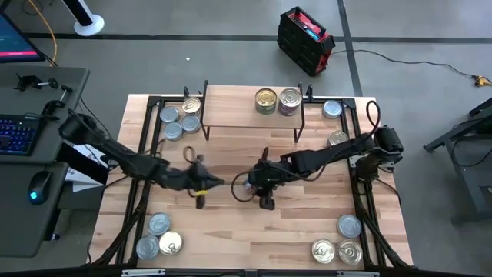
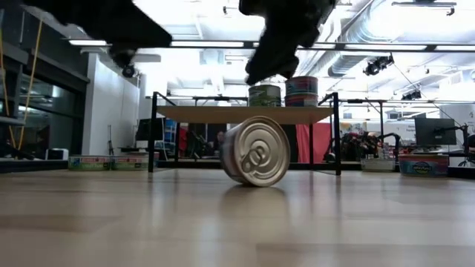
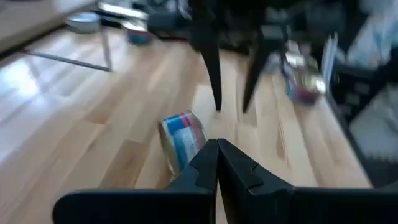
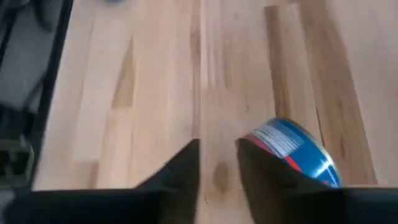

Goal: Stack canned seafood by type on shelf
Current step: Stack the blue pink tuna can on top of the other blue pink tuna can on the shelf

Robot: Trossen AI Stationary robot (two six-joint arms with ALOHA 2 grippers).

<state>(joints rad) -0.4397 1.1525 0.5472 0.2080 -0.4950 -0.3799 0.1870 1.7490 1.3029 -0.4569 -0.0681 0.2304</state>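
though blurred, tin (image 2: 256,151) on edge

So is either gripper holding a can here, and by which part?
Nothing is held. The can lies on its side on the table, free of both grippers.

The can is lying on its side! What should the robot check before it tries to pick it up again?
1. Can upright? Not ok: the tipped can rests on its edge on the table, lid facing the low camera.
2. Right gripper open? Ok: the fingers stand slightly apart, empty, with the can beside them.
3. Left gripper out of the way? Not ok: it is shut and close by, pointing at the can.
4. Room on the shelf? Ok: only two cans on the shelf stand at one end.
5. Will the can stay put? Cannot tell: on its edge it may roll.
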